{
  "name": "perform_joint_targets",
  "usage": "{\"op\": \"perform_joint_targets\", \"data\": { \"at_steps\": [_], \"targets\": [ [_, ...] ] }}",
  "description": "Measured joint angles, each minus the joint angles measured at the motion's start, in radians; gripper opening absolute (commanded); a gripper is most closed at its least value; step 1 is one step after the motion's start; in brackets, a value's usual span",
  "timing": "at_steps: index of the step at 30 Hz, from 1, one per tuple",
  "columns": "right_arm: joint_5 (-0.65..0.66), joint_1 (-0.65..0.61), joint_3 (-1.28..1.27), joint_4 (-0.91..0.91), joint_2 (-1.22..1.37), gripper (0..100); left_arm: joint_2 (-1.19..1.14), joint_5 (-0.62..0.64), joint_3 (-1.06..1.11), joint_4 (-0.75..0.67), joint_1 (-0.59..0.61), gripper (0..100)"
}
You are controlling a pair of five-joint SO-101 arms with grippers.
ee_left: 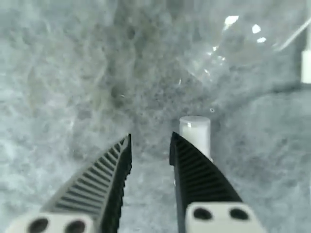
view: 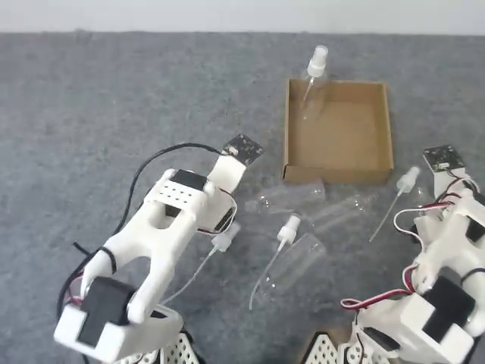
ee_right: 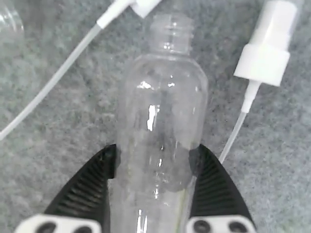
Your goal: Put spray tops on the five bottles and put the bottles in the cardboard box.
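My right gripper [ee_right: 155,156] is shut on a clear, open-necked bottle [ee_right: 163,121] lying on the grey carpet. A white spray top [ee_right: 265,58] lies close on one side of it, and another top's tube [ee_right: 58,77] on the other. My left gripper [ee_left: 149,141] is open just above the carpet, with nothing between its fingers. A white spray top [ee_left: 195,130] lies right beside one finger, seen from above as the spray top [view: 224,241] at the left arm's tip. One capped bottle [view: 314,76] stands in the cardboard box [view: 337,171].
Uncapped clear bottles lie between the arms: one [view: 292,196] by the box's front wall, one [view: 345,208] to its right, one [view: 297,262] nearer. A loose spray top [view: 288,227] lies among them, another [view: 408,180] near the right arm [view: 447,258].
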State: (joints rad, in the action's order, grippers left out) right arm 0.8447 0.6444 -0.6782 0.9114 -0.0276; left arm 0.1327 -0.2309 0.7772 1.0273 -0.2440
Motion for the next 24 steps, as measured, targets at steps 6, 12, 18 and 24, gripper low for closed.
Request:
{"op": "perform_joint_targets", "data": {
  "at_steps": [6,12,18,24],
  "targets": [
    [0.0,0.003,-0.002,0.0,-0.002,3.8,0.11,0.0,-0.043,0.086,0.0,13],
    [0.0,0.003,-0.002,0.0,-0.002,3.8,0.127,-0.002,0.012,0.074,-0.115,13],
    [0.0,0.003,-0.002,0.0,-0.002,3.8,0.127,-0.005,0.115,-0.035,-0.144,13],
    [0.0,0.003,-0.003,0.0,-0.002,3.8,0.127,-0.005,0.132,-0.084,-0.106,13]
  ]
}}
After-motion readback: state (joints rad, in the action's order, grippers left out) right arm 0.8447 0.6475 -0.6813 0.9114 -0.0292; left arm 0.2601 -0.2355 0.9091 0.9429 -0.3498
